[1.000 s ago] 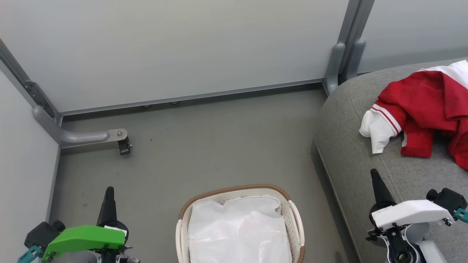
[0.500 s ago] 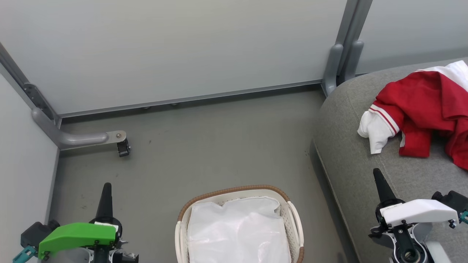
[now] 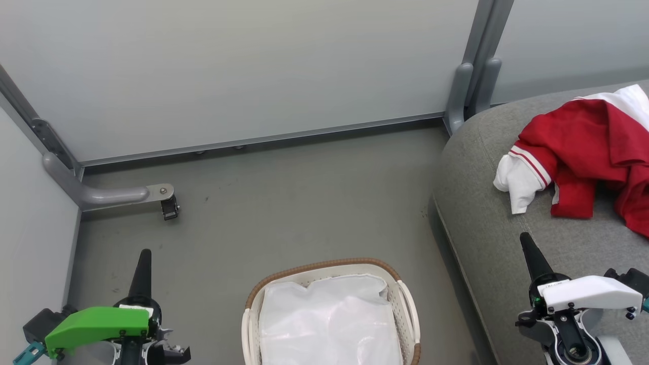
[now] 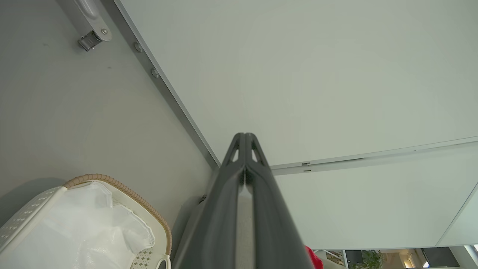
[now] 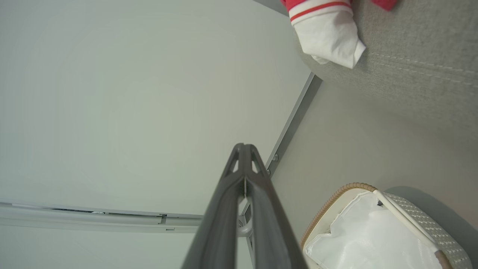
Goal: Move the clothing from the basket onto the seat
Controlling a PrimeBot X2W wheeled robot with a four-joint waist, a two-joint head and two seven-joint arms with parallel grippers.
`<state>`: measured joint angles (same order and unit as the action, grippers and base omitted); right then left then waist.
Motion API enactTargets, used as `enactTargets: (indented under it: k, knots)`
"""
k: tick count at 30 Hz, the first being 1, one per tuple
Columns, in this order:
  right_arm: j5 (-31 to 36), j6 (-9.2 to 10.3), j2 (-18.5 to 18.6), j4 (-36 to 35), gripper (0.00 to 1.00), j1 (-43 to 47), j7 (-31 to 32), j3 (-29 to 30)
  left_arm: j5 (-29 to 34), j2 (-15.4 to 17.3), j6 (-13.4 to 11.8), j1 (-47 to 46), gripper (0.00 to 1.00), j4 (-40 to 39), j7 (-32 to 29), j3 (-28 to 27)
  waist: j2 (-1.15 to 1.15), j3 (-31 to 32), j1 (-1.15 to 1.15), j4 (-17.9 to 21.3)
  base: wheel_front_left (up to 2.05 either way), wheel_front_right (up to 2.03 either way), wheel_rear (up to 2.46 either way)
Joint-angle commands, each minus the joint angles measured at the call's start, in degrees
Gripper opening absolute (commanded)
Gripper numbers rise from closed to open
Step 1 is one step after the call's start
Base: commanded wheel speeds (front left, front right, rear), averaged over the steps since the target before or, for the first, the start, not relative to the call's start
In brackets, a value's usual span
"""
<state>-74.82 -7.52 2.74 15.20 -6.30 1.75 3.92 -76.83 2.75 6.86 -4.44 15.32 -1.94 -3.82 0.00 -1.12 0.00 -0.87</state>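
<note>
**Clothing on seat, basket down to its liner: transfer looks finished**

Step in hand: judged the tail end. The clothing (image 3: 588,142) lies in the upper right of the head view, heaped on the seat (image 3: 481,228), with one white cuff hanging toward the cushion's left edge. The basket (image 3: 324,264) sits at bottom centre on the floor (image 3: 284,203), and in it I see a white liner sheet (image 3: 329,324) but no red.

Left gripper (image 3: 143,256), lower left, is clenched with nothing in it. Right gripper (image 3: 526,241), lower right, over the seat's near part, is likewise pressed closed and empty. Both wrist views show the two fingers flat together.

Next move, as a guess: little left to do. Check for fabric hidden under the liner; if there's none, park the arms. Any further pick would need the jaws parted first.

Materials:
- Clothing: soft, rumpled red knit with white striped trim; limp, will drape and snag.
- Seat: grey woven upholstery, rounded corner, stitched seam.
- Basket: oval, cream perforated plastic, brown woven rim, side handles.
- Liner: thin and crinkly.
- Floor: matt grey.
- Wall panels (image 3: 253,66): smooth and pale.
</note>
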Motion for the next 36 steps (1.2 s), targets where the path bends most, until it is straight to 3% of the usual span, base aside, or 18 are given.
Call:
enactTargets:
  k: [1,36]
  knots:
    - [-1.30,0.04,0.37,-0.59,0.00,-0.06,0.35,0.33,-1.38,0.18,0.28,-1.35,0.00,-0.49,-0.31,-0.43,0.00,0.03,0.00,0.03,0.00,0.00,0.00]
    - [-16.52,0.04,0.40,-1.27,0.00,0.20,4.45,2.44,-14.60,0.22,0.72,-2.10,0.00,-1.30,-4.44,-2.71,0.00,0.85,0.00,0.78,0.00,0.00,0.00]
